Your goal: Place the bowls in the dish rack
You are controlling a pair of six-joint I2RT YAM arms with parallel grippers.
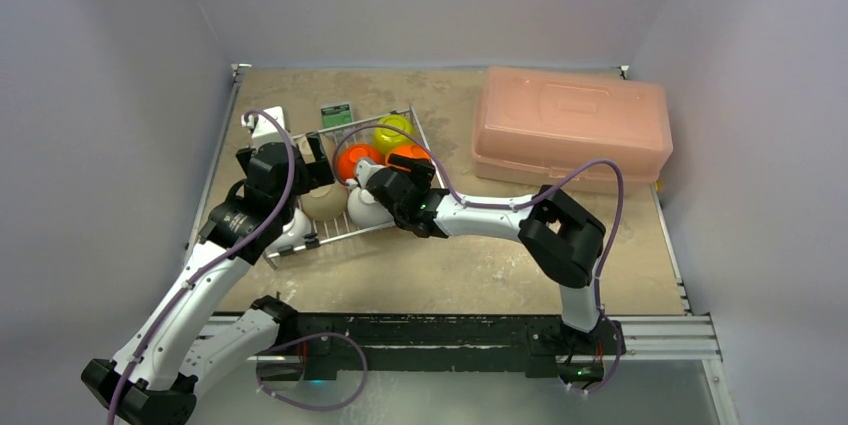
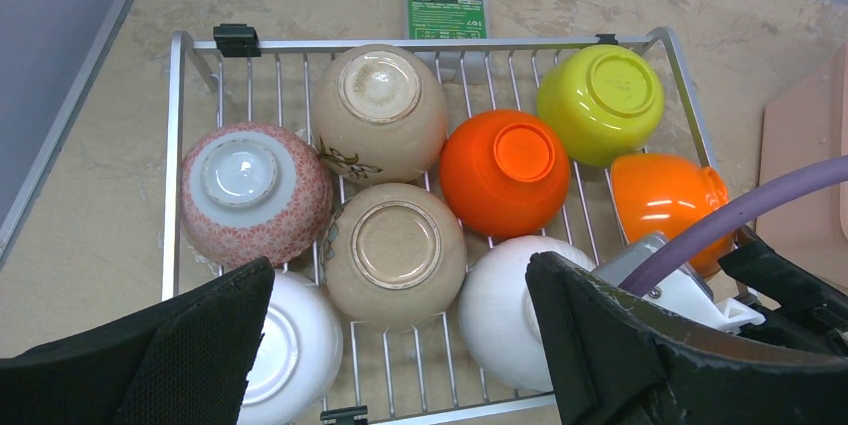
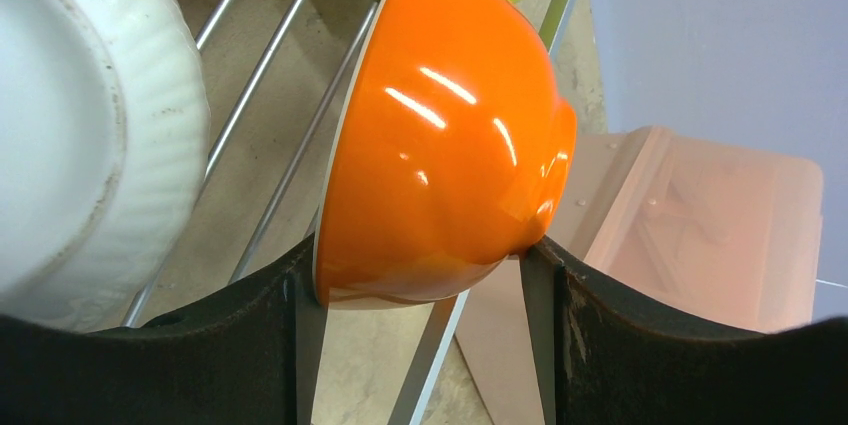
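Logging stock and hazards as I see them from my station.

Item 1, right gripper (image 3: 420, 275): jaws partly open and clamped across the held orange bowl (image 3: 440, 145). One finger (image 3: 200, 345) sits at the rim, the other at the foot. The bowl is tipped on its side at the right edge of the dish rack (image 2: 400, 45), just beside the lime bowl (image 2: 600, 100) and the right white bowl (image 2: 500, 310).

Item 2, left gripper (image 2: 400, 275): jaws wide apart, holding nothing, hanging above the near left part of the rack.

Item 3, in the rack, feet up: pink patterned bowl (image 2: 255, 190), rear beige bowl (image 2: 380, 110), front beige bowl (image 2: 395, 250), middle orange bowl (image 2: 505, 160), left white bowl (image 2: 290, 345).

Item 4, risks, my judgement only:
- The held bowl is glossy and gripped on a curve. I expect it could squirt out if I squeeze harder or twist.
- Letting go while it leans at the low side rail could send it rolling out toward the pink box (image 1: 570, 125).
- Pressing it flat may shove the right white bowl or the lime bowl, since free room looks scarce.
- Both arms crowd one rack, so a careless sweep could knock them together.
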